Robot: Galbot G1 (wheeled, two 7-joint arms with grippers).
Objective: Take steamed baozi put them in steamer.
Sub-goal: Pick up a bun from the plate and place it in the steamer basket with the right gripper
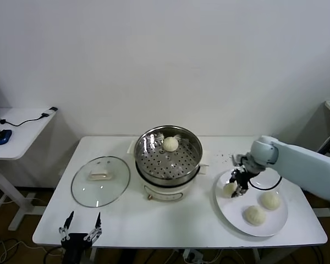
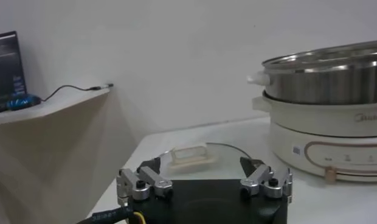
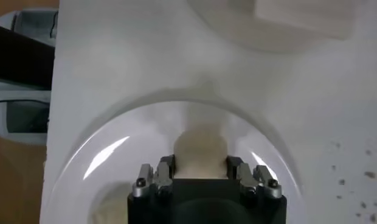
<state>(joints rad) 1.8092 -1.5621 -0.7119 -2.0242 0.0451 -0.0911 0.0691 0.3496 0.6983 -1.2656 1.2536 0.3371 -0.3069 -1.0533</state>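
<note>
The steel steamer (image 1: 168, 157) stands mid-table on its cream base and holds one baozi (image 1: 170, 144) on its perforated floor. It also shows in the left wrist view (image 2: 325, 85). My right gripper (image 1: 235, 188) is at the left edge of the white plate (image 1: 234, 212), shut on a baozi (image 1: 230, 188), which sits between the jaws in the right wrist view (image 3: 200, 151). Two more baozi (image 1: 270, 199) (image 1: 255, 214) lie on the plate. My left gripper (image 1: 81, 226) is open and empty, parked at the table's front left corner.
A round glass lid (image 1: 100, 180) lies flat on the table left of the steamer, and shows in the left wrist view (image 2: 191, 156). A side desk (image 1: 22, 129) with a cable stands at the far left. The table's front edge runs close below the plate.
</note>
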